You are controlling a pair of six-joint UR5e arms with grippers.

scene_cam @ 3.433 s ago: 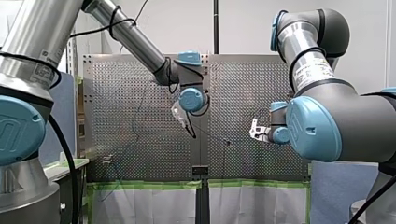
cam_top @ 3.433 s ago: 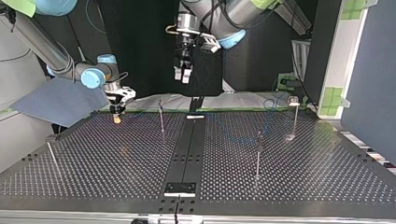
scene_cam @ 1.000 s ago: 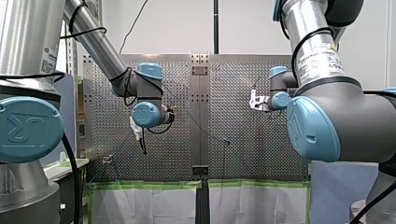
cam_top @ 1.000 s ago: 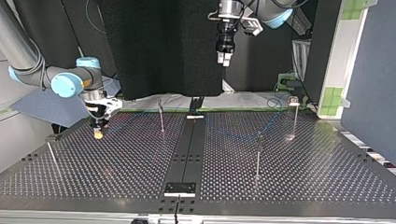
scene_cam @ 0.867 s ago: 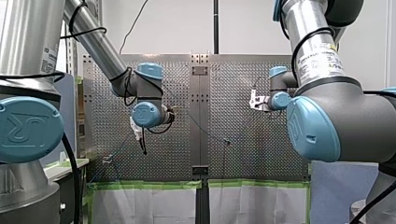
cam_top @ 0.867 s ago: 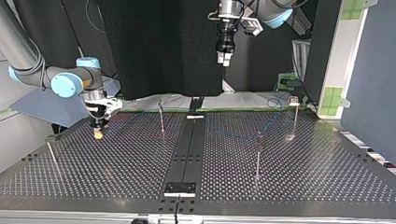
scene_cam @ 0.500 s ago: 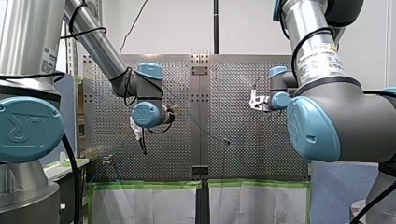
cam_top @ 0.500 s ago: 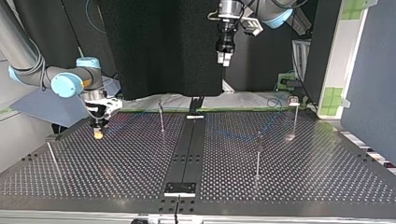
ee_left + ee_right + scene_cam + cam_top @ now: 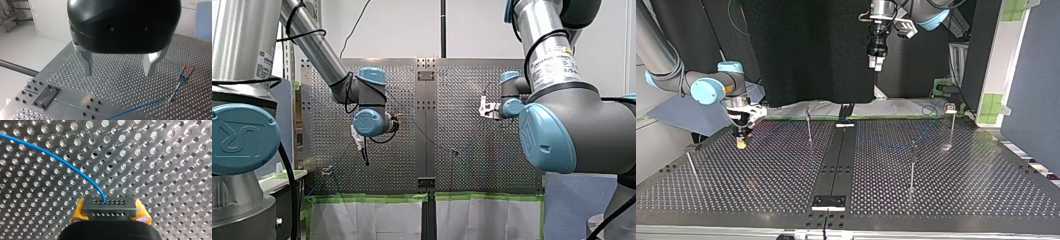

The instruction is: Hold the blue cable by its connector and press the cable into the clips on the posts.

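Starting with the front view, I see my left arm (image 9: 369, 122) reaching over the left half of the bench (image 9: 472, 85) and my right arm (image 9: 512, 107) over its right half. The left jaws are hidden behind the wrist here, and the right jaws are too small to read. The blue cable (image 9: 434, 138) shows only as a thin line running to a post (image 9: 454, 151) just right of the centre strip (image 9: 425, 125).

In the top view the right jaws sit low over the bench near its far corner at the view's left, with the yellow pads (image 9: 741, 144) close to the surface. The left jaws hang high above the far edge, well apart from the posts (image 9: 912, 165). Four of them stand up. The cable is a faint blue trace among them, and I cannot tell whether it sits in any clip.

The left wrist view shows the left jaws wide apart and empty. Beyond them the cable crosses the bench and passes a post's clip (image 9: 185, 71). Whether it is seated or merely touching, I cannot say.

The right wrist view shows the right jaws clamped on the connector (image 9: 109, 207), a yellow pad on either side. The cable arcs away from the connector's face over the bench.

My judgement is that the grasp is done and one post may be threaded. Pressing the cable into the remaining clips is left.
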